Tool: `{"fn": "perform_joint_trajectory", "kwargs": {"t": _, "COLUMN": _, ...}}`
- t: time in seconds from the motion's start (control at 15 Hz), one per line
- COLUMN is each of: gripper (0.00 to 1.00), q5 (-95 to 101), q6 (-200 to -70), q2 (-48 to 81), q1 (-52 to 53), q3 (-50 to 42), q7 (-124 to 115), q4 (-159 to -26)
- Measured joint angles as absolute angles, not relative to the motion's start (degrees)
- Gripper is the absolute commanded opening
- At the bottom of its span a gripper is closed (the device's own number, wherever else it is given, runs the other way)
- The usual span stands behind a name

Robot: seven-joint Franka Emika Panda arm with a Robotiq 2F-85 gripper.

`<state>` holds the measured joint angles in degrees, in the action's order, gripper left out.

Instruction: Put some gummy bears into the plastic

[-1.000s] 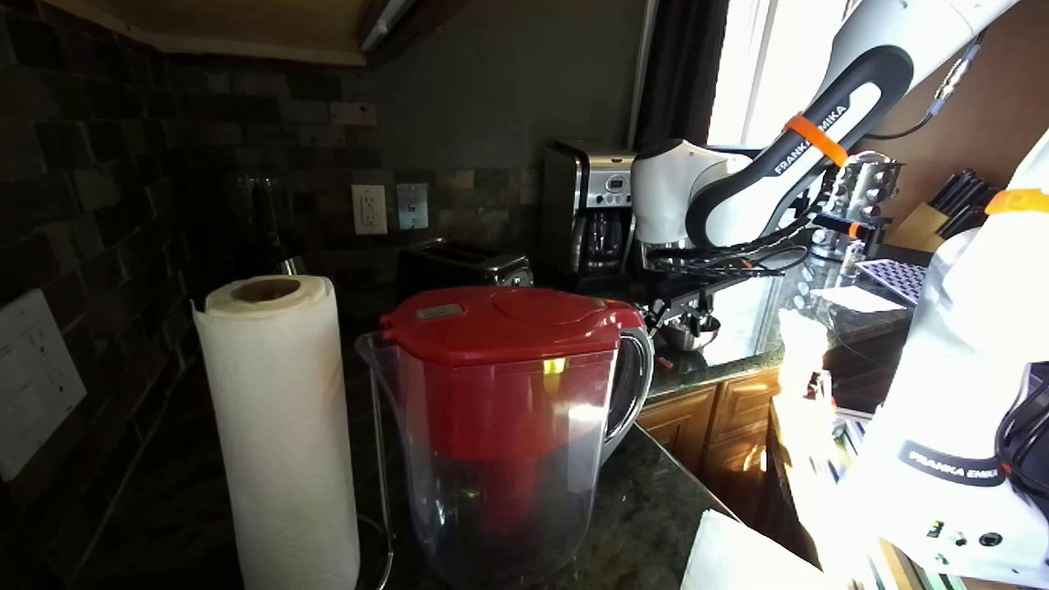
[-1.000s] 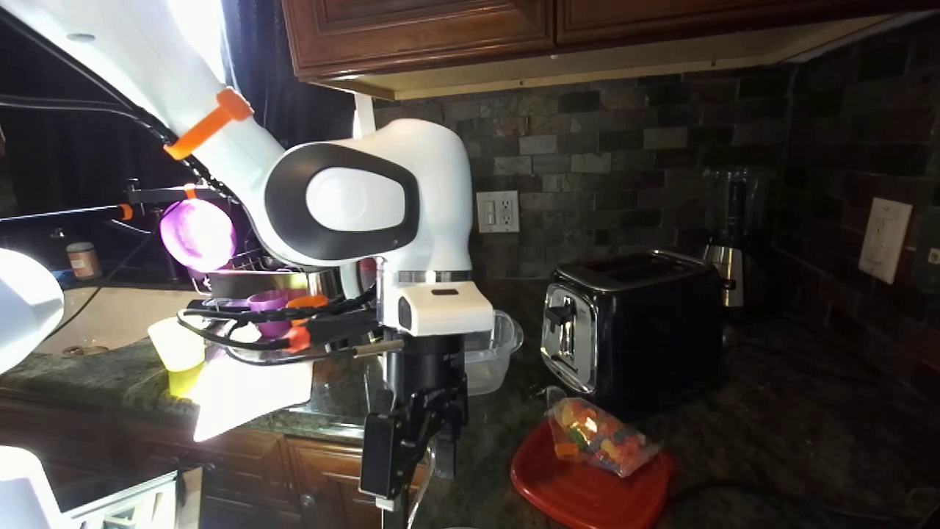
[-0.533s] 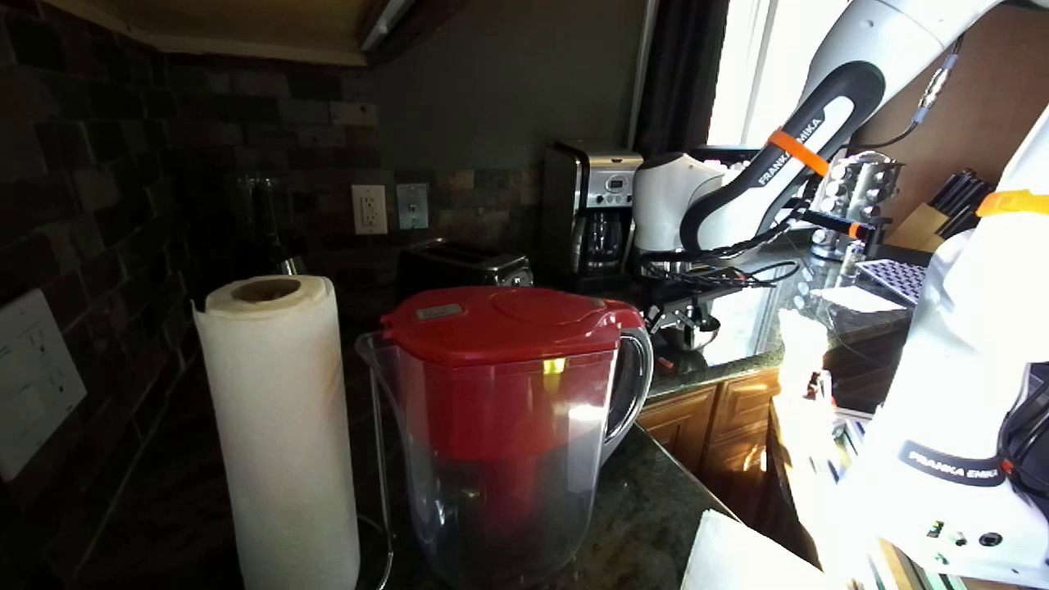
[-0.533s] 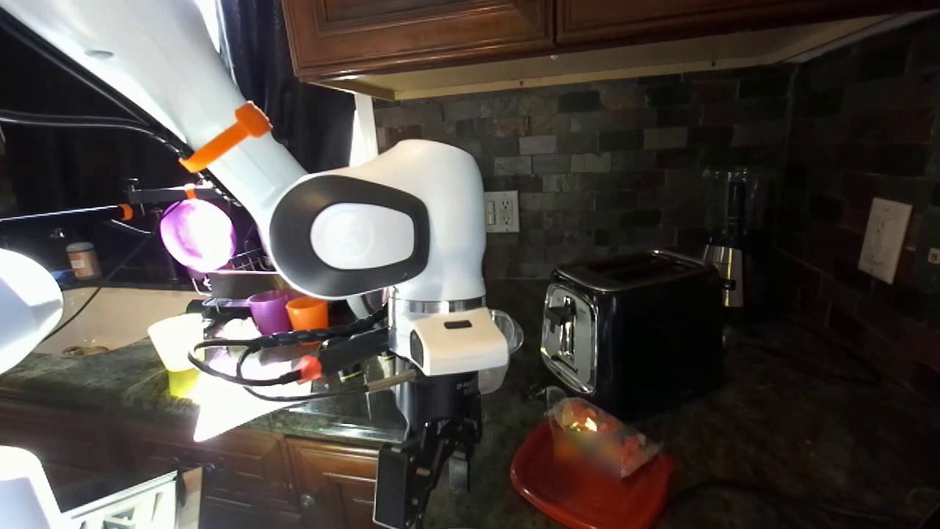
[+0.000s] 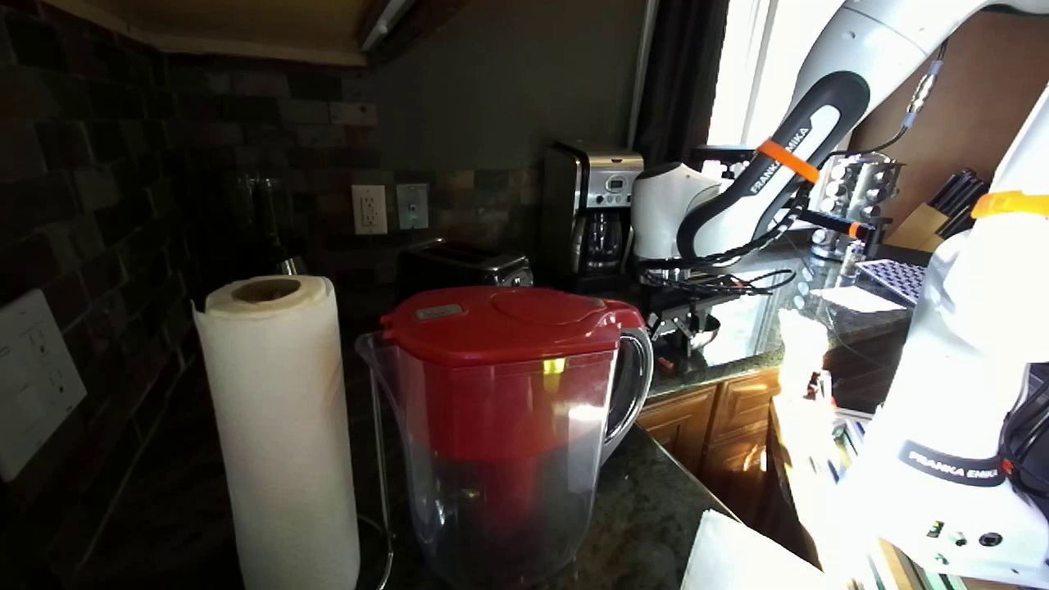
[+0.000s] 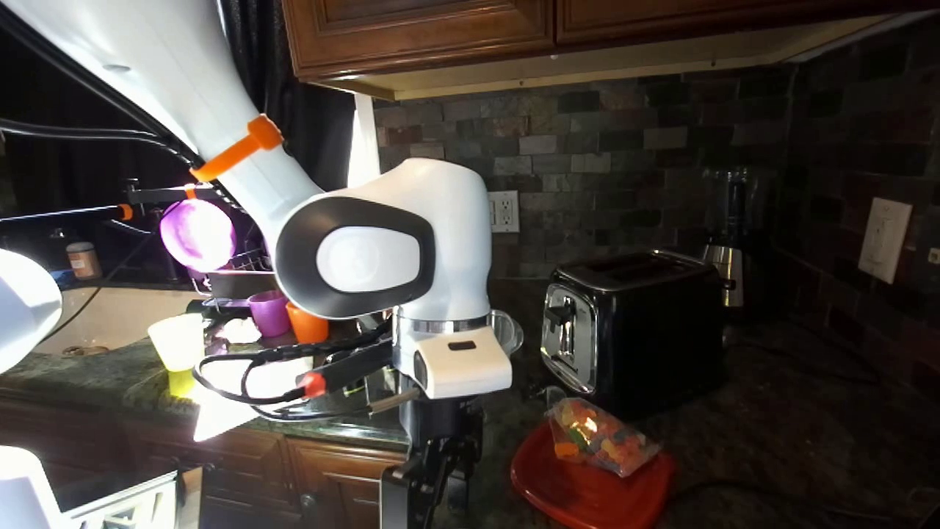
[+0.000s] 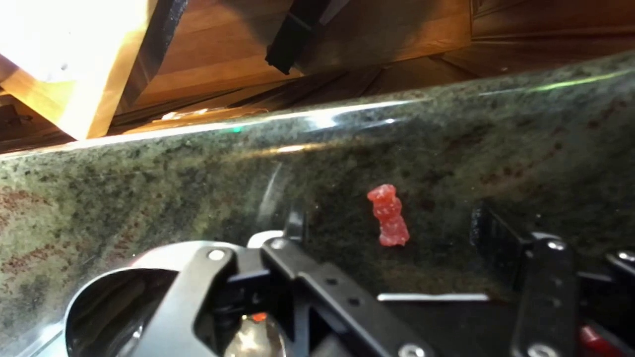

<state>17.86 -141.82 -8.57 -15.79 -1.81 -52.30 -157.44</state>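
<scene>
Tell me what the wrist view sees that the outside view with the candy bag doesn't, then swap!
Only the wrist view shows the loose red gummy bear and a shiny metal bowl. Only that exterior view shows the bag of gummies, the purple cup and the orange cup. Both show the gripper and the speckled granite countertop.

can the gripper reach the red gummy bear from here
Probably yes: the wrist view shows the gripper open, its fingers either side of the red gummy bear, uncovered on the counter; the metal bowl might crowd one finger.
</scene>
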Motion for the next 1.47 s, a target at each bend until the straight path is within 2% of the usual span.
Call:
{"fn": "perform_joint_trajectory", "kwargs": {"t": 0.27, "gripper": 0.22, "q5": 17.81, "q6": -143.39, "q2": -8.54, "q1": -15.41, "q3": -1.94, "q7": -52.33, "q4": -157.24}}
{"fn": "perform_joint_trajectory", "kwargs": {"t": 0.47, "gripper": 0.02, "q5": 17.68, "q6": -143.85, "q2": -8.53, "q1": -15.14, "q3": -1.97, "q7": -52.35, "q4": -157.04}}
{"fn": "perform_joint_trajectory", "kwargs": {"t": 0.6, "gripper": 0.00, "q5": 17.68, "q6": -143.86, "q2": -8.49, "q1": -15.13, "q3": -2.05, "q7": -52.36, "q4": -157.09}}
{"fn": "perform_joint_trajectory", "kwargs": {"t": 0.93, "gripper": 0.02, "q5": 17.68, "q6": -143.86, "q2": -8.47, "q1": -15.13, "q3": -2.15, "q7": -52.36, "q4": -157.06}}
{"fn": "perform_joint_trajectory", "kwargs": {"t": 1.27, "gripper": 0.10, "q5": 17.68, "q6": -143.90, "q2": -9.06, "q1": -15.12, "q3": -2.23, "q7": -52.36, "q4": -157.02}}
{"fn": "perform_joint_trajectory", "kwargs": {"t": 1.47, "gripper": 0.08, "q5": 17.68, "q6": -143.90, "q2": -10.86, "q1": -15.12, "q3": -2.26, "q7": -52.21, "q4": -157.02}}
